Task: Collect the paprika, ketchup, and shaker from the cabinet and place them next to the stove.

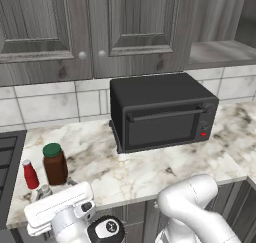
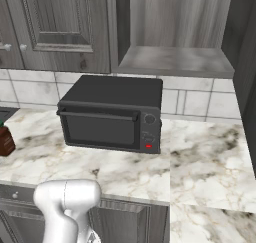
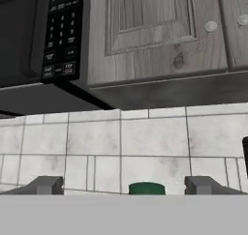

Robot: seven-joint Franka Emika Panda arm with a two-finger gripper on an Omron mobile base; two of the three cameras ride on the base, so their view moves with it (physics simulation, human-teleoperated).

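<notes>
Currently:
gripper (image 3: 124, 186): fingers spread wide, holding nothing
paprika (image 1: 55, 164): upright on counter (image 1: 150, 167), beside stove (image 1: 9, 167)
ketchup (image 1: 30, 175): just left of paprika
shaker (image 1: 45, 191): in front, near both
cabinet (image 2: 175, 59): shelf bare

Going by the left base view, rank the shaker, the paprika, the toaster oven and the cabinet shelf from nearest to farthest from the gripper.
1. shaker: beside the gripper, at the counter's front edge.
2. paprika: just behind the shaker.
3. toaster oven: mid-counter, to the right.
4. cabinet shelf: upper right, on the wall.
</notes>
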